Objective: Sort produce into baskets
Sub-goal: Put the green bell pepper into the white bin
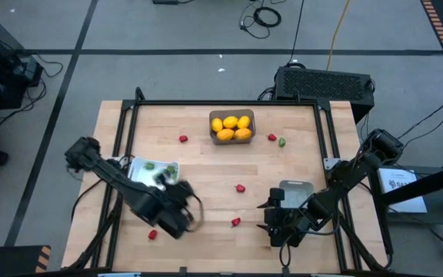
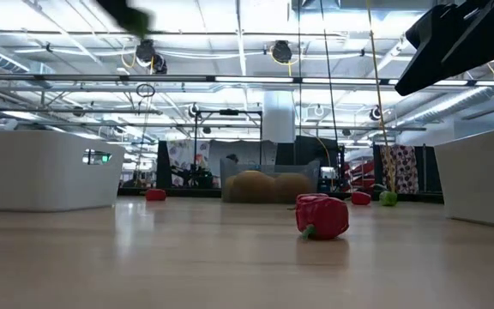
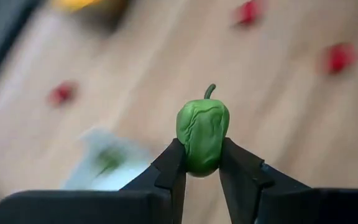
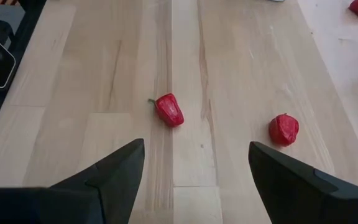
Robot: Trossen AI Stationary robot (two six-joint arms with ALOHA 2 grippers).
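Green pepper (image 3: 202,135) sits right up close in the left wrist view, pinched between the left hand's (image 3: 202,171) two fingers, stem pointing up and away from the fingertips. So the left hand is clamped on that pepper, long axis running roughly in line with the fingers.

From above, the left hand (image 1: 177,209) is over the front-left part of the worktop (image 1: 206,173), and the pale basket (image 1: 138,165) with a bit of green already in it is just behind it, toward the left arm's base. That's the relation that matters, I reckon: the basket lies back and to the left of the hand, close by, so the drop needs a short swing that way and then a release above the rim.

The right hand (image 4: 196,163) hangs wide apart and empty over the front-right area, beside another pale basket (image 1: 296,187). Through its camera a red pepper (image 4: 169,110) lies straight ahead between the fingers, long axis slanted across them, and a second red piece (image 4: 284,129) is off to one side. The right arm is clearly the nearer one for those.

At the back, the dark basket (image 1: 231,116) holds the yellow and orange fruit (image 1: 231,128). More red bits and one green (image 1: 281,141) are scattered loose.
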